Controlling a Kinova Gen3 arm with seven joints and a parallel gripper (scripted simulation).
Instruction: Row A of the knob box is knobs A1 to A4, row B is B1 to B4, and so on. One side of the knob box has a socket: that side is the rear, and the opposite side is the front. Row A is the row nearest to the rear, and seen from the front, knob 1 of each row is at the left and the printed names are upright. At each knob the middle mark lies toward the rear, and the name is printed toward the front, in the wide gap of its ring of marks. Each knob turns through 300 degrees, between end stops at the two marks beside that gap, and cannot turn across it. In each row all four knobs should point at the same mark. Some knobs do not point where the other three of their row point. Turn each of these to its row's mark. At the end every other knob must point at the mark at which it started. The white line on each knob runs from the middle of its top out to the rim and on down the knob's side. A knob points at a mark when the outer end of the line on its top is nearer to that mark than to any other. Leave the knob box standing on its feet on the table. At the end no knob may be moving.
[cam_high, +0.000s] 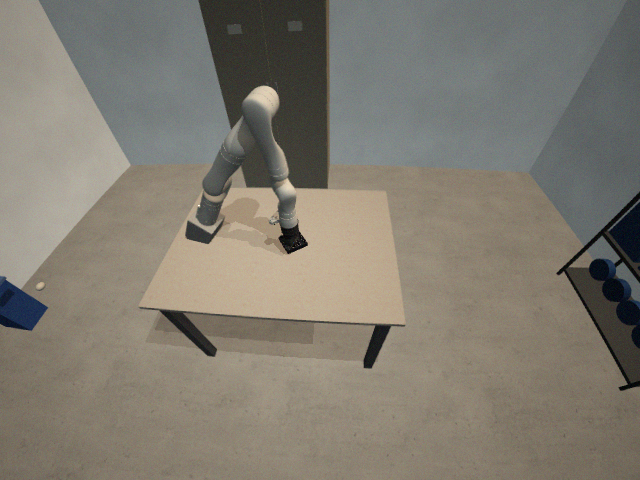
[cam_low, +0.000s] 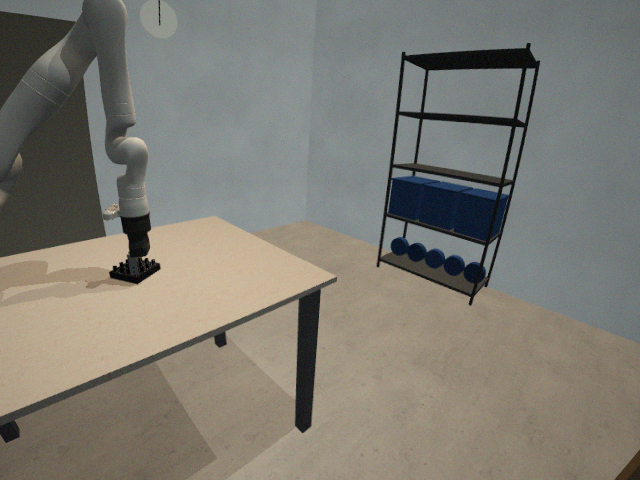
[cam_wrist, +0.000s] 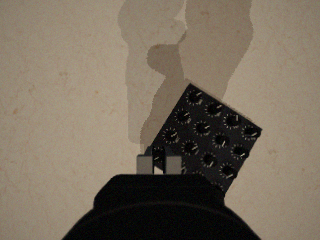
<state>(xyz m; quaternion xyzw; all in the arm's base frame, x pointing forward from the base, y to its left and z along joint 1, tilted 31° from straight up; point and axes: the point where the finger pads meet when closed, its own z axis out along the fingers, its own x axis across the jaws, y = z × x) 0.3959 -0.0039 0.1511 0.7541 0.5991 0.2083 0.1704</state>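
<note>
The knob box (cam_wrist: 210, 137) is a small black square box with four rows of black knobs, each with a white line. It stands on the table and lies tilted in the wrist view. It also shows in the top view (cam_high: 293, 241) and in the exterior view (cam_low: 134, 270). My gripper (cam_wrist: 158, 155) points straight down onto the box's corner nearest the wrist camera. Its two grey fingers are shut on the corner knob (cam_wrist: 158, 156). The knob's printed name is too small to read. The gripper also shows in the exterior view (cam_low: 135, 260); its body hides the box's near edge in the wrist view.
The arm's base (cam_high: 204, 227) stands on the table to the left of the box. A dark cabinet (cam_high: 266, 87) stands behind the table. A black shelf rack (cam_low: 454, 170) with blue boxes and discs stands far to the right.
</note>
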